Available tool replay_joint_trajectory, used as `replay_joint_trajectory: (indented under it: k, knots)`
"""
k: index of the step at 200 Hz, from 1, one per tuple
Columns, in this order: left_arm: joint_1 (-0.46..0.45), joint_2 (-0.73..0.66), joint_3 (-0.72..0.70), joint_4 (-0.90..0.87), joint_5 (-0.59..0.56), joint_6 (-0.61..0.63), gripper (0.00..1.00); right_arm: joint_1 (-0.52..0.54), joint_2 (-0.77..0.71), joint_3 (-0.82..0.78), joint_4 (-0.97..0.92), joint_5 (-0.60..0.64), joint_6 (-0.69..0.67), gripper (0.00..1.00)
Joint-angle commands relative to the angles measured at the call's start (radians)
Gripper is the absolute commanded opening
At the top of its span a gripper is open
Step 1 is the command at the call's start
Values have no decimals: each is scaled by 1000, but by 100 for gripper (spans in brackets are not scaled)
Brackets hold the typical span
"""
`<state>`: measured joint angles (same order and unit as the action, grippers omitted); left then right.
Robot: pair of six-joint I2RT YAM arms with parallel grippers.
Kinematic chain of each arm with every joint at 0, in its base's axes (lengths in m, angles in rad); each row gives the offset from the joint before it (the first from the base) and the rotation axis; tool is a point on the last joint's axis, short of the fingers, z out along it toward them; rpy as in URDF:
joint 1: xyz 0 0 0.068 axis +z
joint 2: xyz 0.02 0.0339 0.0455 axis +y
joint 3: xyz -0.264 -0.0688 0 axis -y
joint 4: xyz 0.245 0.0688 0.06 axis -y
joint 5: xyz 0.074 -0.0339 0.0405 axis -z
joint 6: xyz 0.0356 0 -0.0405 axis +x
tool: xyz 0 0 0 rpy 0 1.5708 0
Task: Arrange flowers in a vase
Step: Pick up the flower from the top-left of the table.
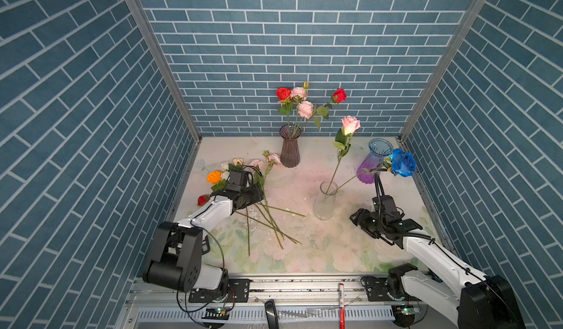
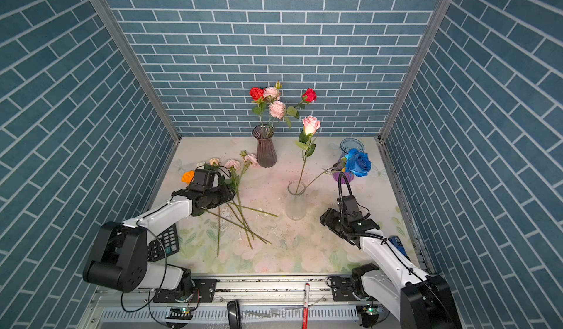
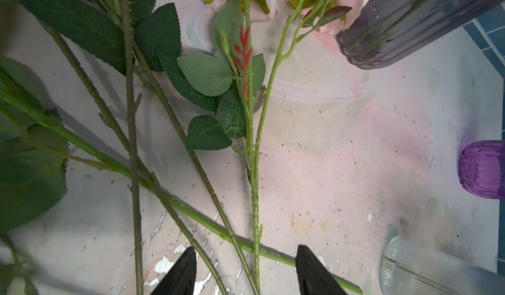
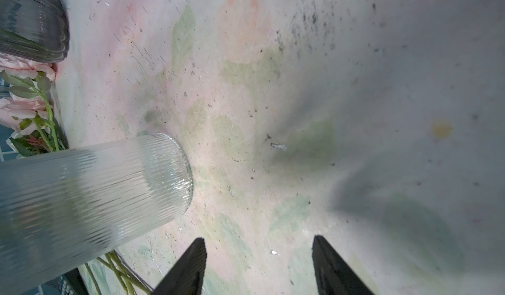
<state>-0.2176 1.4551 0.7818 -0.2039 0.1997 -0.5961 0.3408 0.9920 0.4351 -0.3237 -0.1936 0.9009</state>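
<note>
1. The left fingers (image 3: 181, 274) hang part-open over the loose flowers (image 1: 257, 163) on the desk (image 1: 298, 178). They have hold of nothing.
2. Several thin green stems run through the gap between those fingers. The pale spray stem (image 3: 254, 198) is among them, and a thicker stem crosses just beyond the tips.
3. The right fingers (image 4: 188, 269) are spread and empty, with bare desk between them and the clear vase (image 4: 95, 192) just off to one side.
4. That vase holds a pink rose (image 1: 350, 125) and a blue rose (image 1: 402, 163).
5. Well beyond the left fingertips, the dark vase (image 1: 290, 147) carries red and pink blooms. The purple vase (image 1: 377, 149) looks empty.
6. These stems look light, wiry and a bit slick, and the blooms look soft and easily crushed.
7. The place to pinch is the bare stem below the leaves. With stems overlapping, one squeeze could lift two.
</note>
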Motion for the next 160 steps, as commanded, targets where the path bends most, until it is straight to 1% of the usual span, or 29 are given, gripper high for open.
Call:
replay_joint_trajectory:
  k: [1,36,59,83,107,127,130,136,139,148,160]
  knots:
    - [28,19,17,-59,-59,-20,60,-5,-4,31,-22,25,5,64]
    - [43,39,27,-108,-132,-55,60,-6,17,42,-27,27,4,63]
    - [48,48,14,-119,-149,-90,61,-5,19,42,-24,29,6,63]
    - [56,47,-4,-110,-141,-106,59,-5,17,41,-25,30,6,63]
    - [76,71,-19,-75,-85,-110,42,-5,15,41,-25,31,6,63]
    - [92,88,-25,-63,-55,-117,40,-6,11,39,-25,30,6,62]
    - [94,91,-26,-61,-50,-118,38,-5,10,39,-25,30,6,62]
    - [99,95,-30,-55,-42,-120,36,-6,9,38,-25,31,7,62]
    - [101,96,-31,-52,-39,-121,33,-6,8,37,-26,32,7,62]
    - [107,99,-37,-45,-29,-123,31,-5,5,37,-24,31,7,62]
    - [115,100,-45,-36,-17,-129,24,-5,4,36,-25,32,6,62]
